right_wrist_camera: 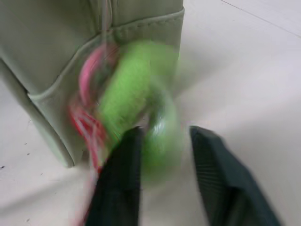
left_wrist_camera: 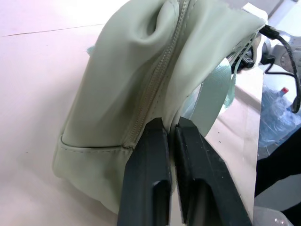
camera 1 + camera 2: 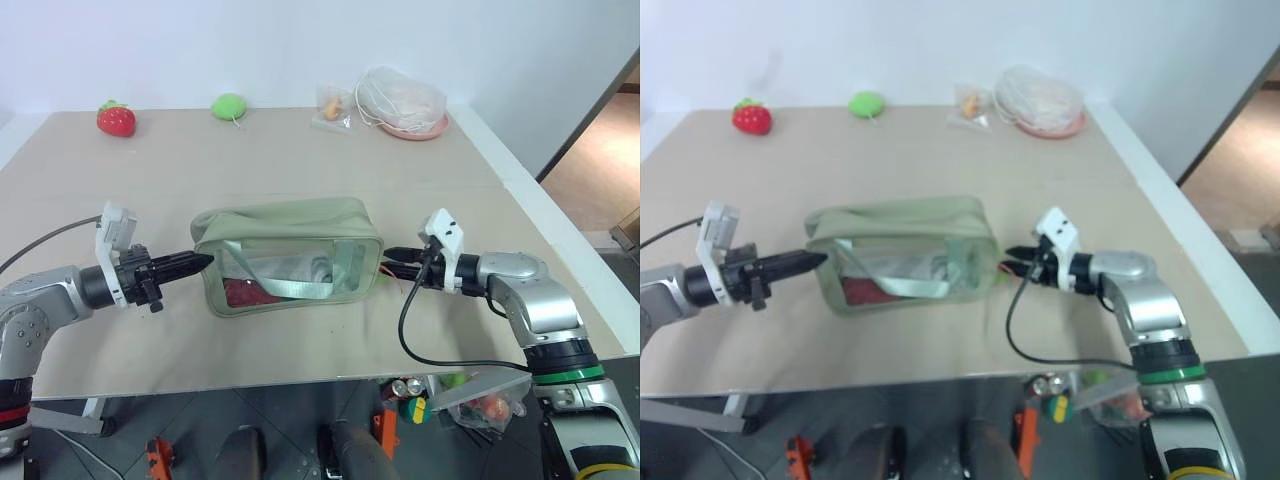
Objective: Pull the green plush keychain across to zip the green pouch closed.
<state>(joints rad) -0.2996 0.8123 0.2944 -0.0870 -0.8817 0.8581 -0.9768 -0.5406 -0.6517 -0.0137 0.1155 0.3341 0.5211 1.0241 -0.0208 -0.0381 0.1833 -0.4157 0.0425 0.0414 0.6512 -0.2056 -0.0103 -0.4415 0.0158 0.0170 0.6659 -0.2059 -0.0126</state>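
Sage-green fabric marks the green pouch (image 3: 288,255), which we see lying near the middle of the tabletop (image 3: 300,160), its zipper on top. Our left gripper (image 2: 170,134) pinches the fabric of the pouch's left end between its nearly closed jaws. Our right gripper (image 1: 162,136) holds its jaws parted around the green plush keychain (image 1: 136,89) hanging at the pouch's right end, not clamped.

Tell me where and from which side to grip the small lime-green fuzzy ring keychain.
Grip the lime-green fuzzy ring keychain across its plush band, one finger through the hole, coming from the robot's right. It hangs by a thin pale strand off the sage-green fabric pouch's right end, in front of the right gripper's open jaws.
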